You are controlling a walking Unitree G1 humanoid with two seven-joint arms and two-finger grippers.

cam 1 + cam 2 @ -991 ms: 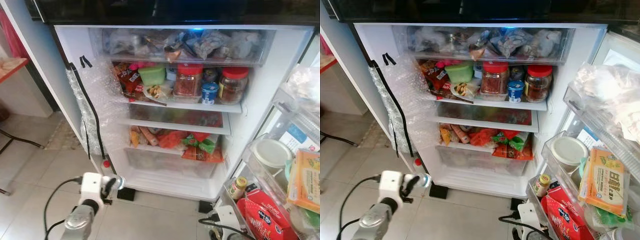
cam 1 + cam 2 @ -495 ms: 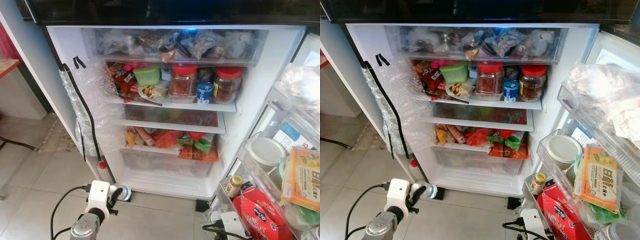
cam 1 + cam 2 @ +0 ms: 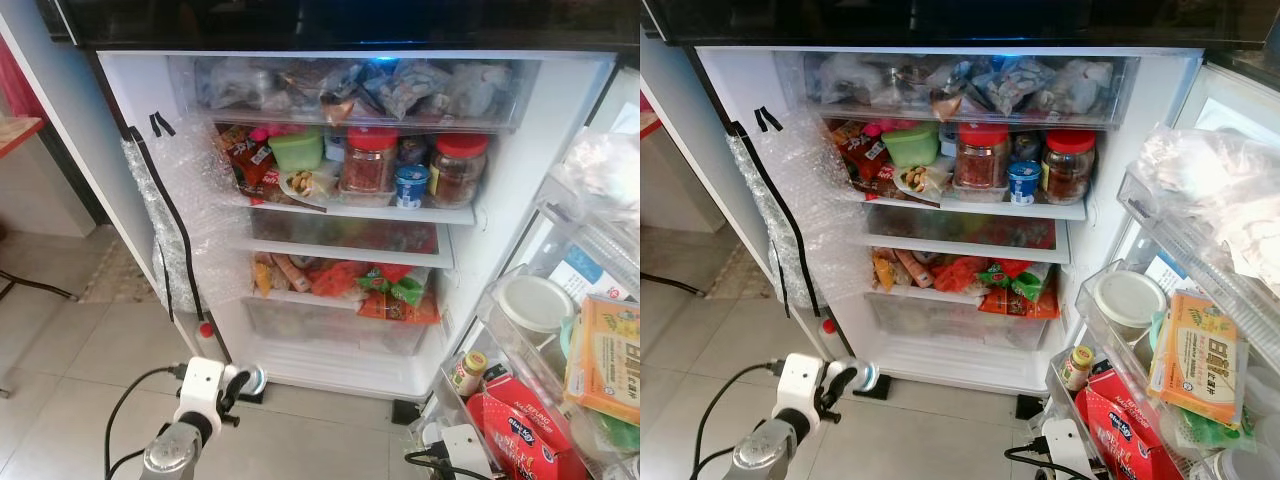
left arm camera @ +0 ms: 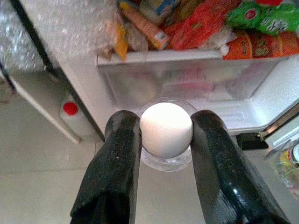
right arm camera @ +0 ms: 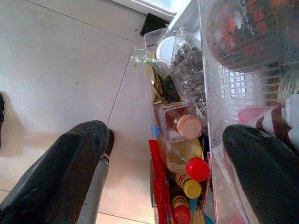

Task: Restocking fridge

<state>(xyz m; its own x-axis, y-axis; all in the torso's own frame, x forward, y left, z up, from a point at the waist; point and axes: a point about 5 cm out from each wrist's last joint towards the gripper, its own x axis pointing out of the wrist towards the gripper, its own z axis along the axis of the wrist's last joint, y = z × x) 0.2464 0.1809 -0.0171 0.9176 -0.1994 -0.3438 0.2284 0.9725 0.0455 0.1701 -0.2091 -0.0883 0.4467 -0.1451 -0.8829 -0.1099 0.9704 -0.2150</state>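
My left gripper (image 4: 165, 125) is shut on a small clear container with a round white top (image 4: 166, 130). It hangs low over the tiled floor, just before the bottom of the open fridge (image 3: 530, 180), below its clear bottom drawer (image 3: 335, 325). In the left eye view the container (image 3: 254, 379) shows at the tip of the left gripper (image 3: 240, 381). My right gripper (image 5: 170, 144) is open, fingers wide apart with nothing between them, low beside the fridge door's bottom shelf (image 5: 224, 93), above the bottles in it.
The shelves hold red-lidded jars (image 3: 369, 160), a green tub (image 3: 300, 150) and snack packets (image 3: 345, 280). The open door on the right carries a white-lidded tub (image 3: 538, 302), an orange box and a red packet (image 3: 520, 430). Bubble wrap (image 3: 185, 220) lines the left wall; a red-capped bottle (image 3: 206, 338) stands below.
The head view has shifted a little. My left gripper, still holding the container, sits slightly nearer the fridge's bottom edge than a second ago.
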